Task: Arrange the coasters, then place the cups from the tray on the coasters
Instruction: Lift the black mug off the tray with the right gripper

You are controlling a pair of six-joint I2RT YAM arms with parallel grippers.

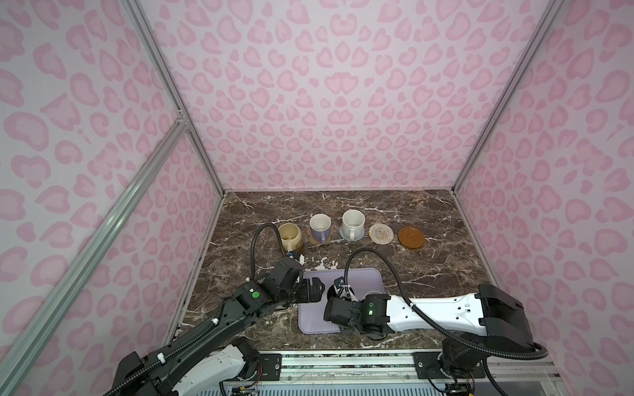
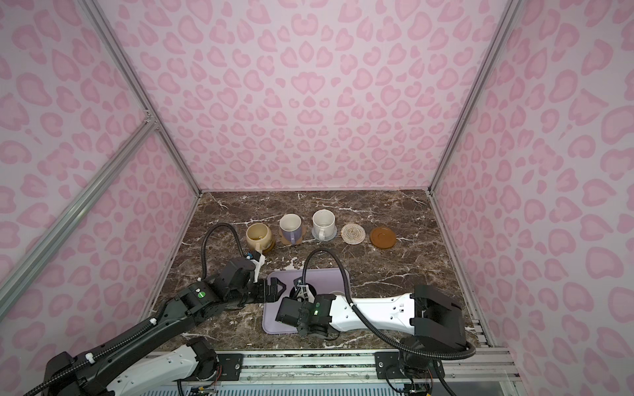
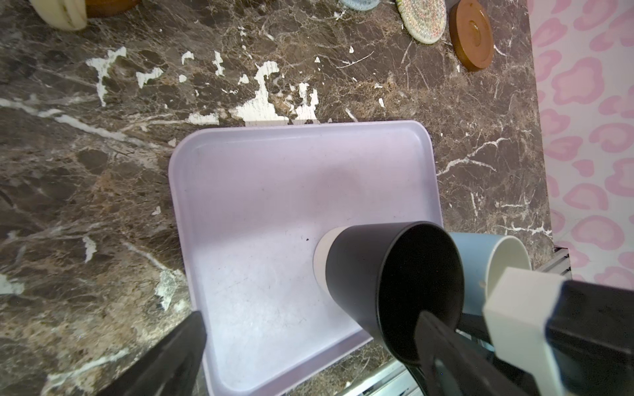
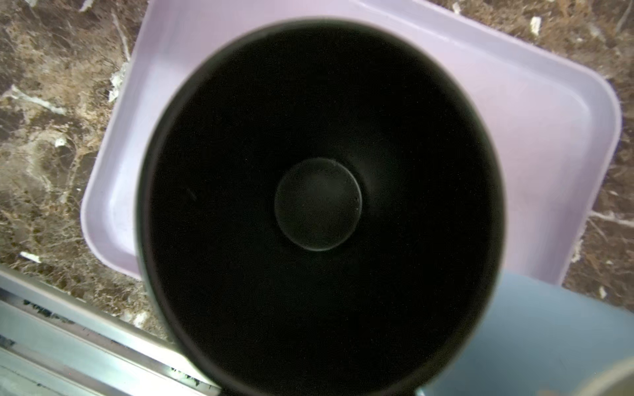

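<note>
The lavender tray lies near the front edge and holds a black cup and a light blue cup. My right gripper hangs right over the black cup. Its wrist view looks straight down into the cup, and its fingers are hidden. My left gripper is open wide at the tray's left edge, beside the black cup and holding nothing. Along the back, a yellow-beige cup, a lavender cup and a white cup each stand on a coaster.
Two coasters in the back row are bare: a beige woven one and a round brown one. Pink patterned walls close in the dark marble table on three sides. A metal rail runs along the front.
</note>
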